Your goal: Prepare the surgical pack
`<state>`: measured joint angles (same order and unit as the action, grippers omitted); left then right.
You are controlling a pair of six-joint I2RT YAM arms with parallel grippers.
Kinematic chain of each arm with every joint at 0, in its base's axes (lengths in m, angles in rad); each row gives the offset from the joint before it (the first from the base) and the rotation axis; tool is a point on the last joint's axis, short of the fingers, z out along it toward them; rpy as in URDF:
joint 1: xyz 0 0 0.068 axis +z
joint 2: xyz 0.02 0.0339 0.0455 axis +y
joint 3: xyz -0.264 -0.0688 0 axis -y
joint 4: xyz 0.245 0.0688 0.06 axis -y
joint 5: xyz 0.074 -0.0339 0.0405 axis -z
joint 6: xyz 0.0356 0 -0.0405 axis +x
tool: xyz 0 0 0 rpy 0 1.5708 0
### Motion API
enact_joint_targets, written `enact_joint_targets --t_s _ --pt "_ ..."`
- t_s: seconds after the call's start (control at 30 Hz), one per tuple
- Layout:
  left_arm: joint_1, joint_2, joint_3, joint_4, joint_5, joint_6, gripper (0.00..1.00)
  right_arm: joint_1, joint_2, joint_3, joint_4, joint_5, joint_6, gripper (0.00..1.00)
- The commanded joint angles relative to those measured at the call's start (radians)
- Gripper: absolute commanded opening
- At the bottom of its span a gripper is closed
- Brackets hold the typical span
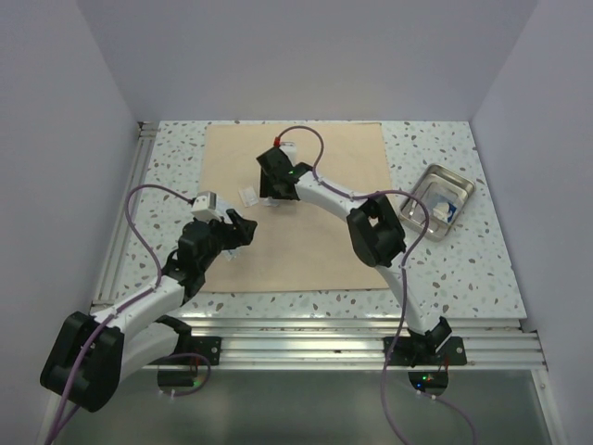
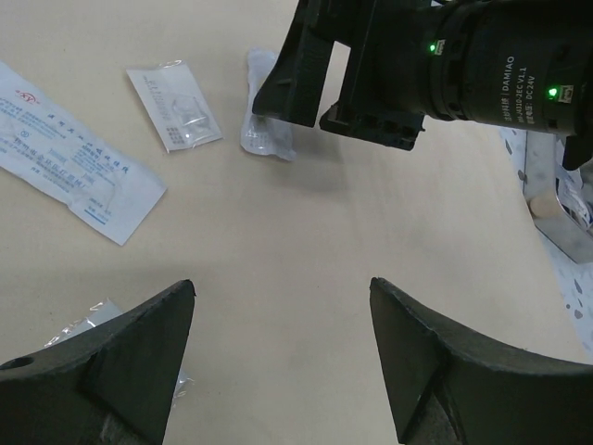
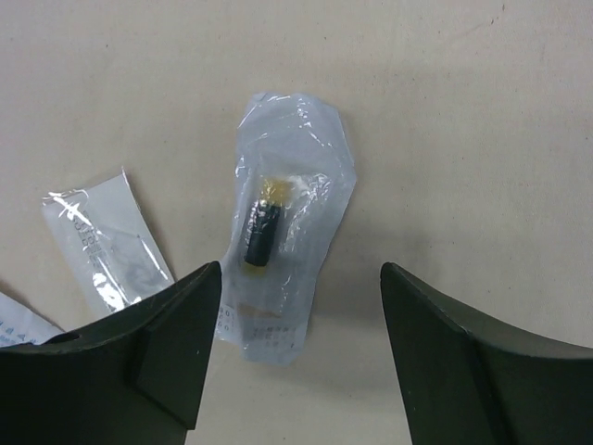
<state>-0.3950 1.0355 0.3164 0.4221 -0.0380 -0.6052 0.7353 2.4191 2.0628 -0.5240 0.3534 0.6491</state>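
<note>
Top external: one beige wrap sheet, spread flat on the far middle of the speckled table. One steel tray right of the sheet and apart from it, with a white-and-blue packet inside. Two arms: right gripper over the sheet's far half, left gripper nearer, over its left part. Other packets show only as small white specks beside the grippers, too small to count. Jaw gaps hard to read from above.

Left wrist: four packets on the sheet. One long printed packet, one small sachet, one clear pouch directly under the right gripper's fingers, one crinkled clear packet half hidden behind the left finger. Jaws spread wide, gripping nothing, only bare sheet between them. Shown only here: the right arm's wrist with two green lights.

Right wrist: three packets. The clear pouch in the centre, holding one small dark cylinder with an amber tip, seen in no other view. The small sachet to its left. A corner of the long printed packet at the lower left edge. Jaws wide apart, closed on nothing, with the pouch's near end lying between the fingers. Cannot tell whether the tips touch pouch or sheet.
</note>
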Motion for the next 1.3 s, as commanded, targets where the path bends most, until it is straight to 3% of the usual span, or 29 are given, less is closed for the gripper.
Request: enact_joint_targets --t_s 0.0,0.43,0.8,1.0,1.27 --pt "-0.002 -0.012 0.012 -0.002 -0.017 0.019 0.80 0.013 0.041 0.100 -0.070 0.094 0.011 0.72" --pt "-0.002 -0.011 0.012 0.000 -0.010 0.021 0.80 0.026 0.086 0.134 -0.099 0.128 -0.022 0.56" --pt "-0.002 0.003 0.015 0.006 -0.005 0.024 0.80 0.016 -0.089 -0.056 0.033 0.081 -0.083 0.24" --pt "-0.002 0.005 0.013 0.006 -0.007 0.025 0.80 -0.025 -0.190 -0.187 0.087 0.055 -0.081 0.19" --pt "-0.002 0.020 0.016 0.015 0.006 0.022 0.80 -0.193 -0.503 -0.527 0.203 -0.042 -0.089 0.17"
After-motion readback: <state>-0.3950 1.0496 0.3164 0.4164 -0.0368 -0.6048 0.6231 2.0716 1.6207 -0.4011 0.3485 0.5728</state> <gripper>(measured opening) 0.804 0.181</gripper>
